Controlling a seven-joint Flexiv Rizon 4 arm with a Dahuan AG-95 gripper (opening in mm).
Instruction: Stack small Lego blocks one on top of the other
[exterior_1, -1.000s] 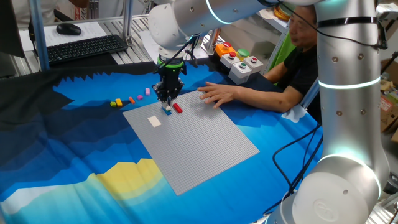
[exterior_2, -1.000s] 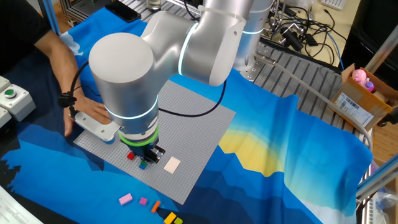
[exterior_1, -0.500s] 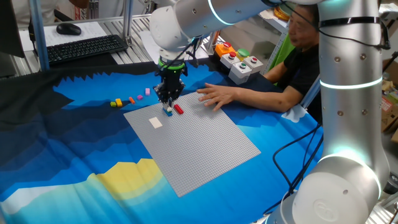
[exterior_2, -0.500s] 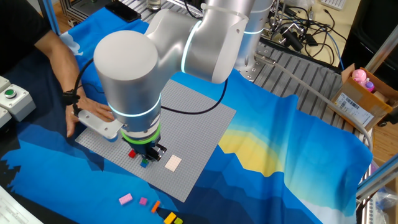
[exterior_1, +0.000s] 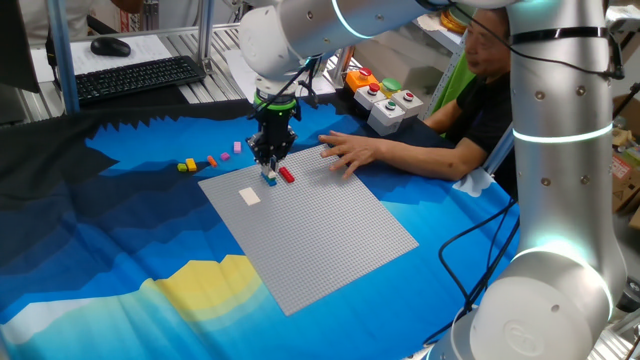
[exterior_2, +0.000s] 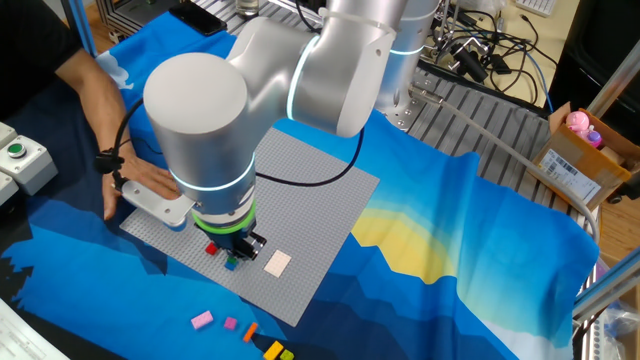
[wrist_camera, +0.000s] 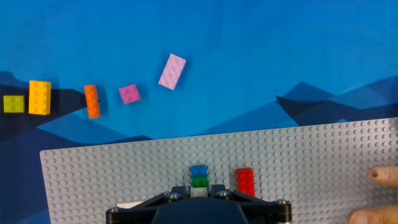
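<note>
We see the gripper (exterior_1: 270, 166) pointing straight down over the far side of the grey baseplate (exterior_1: 320, 235), just above a small stack of blocks: a blue brick (wrist_camera: 198, 171) and a green brick (wrist_camera: 199, 182), with a whitish piece under the fingers. The fingers are close together, but we cannot tell if they pinch the stack or only stand over it, because the hand's own body hides the tips. A red brick (wrist_camera: 245, 181) stands on the plate just beside the stack, and a cream tile (exterior_1: 248, 196) lies apart on the plate. On the blue cloth (wrist_camera: 249, 56) beyond the plate lie the loose bricks in a row: lime (wrist_camera: 13, 104), yellow (wrist_camera: 40, 97), orange (wrist_camera: 92, 101), magenta (wrist_camera: 129, 94) and pink (wrist_camera: 172, 71). A person's hand (exterior_1: 345, 152) rests on the plate's edge. We can read no writing or labels anywhere.
</note>
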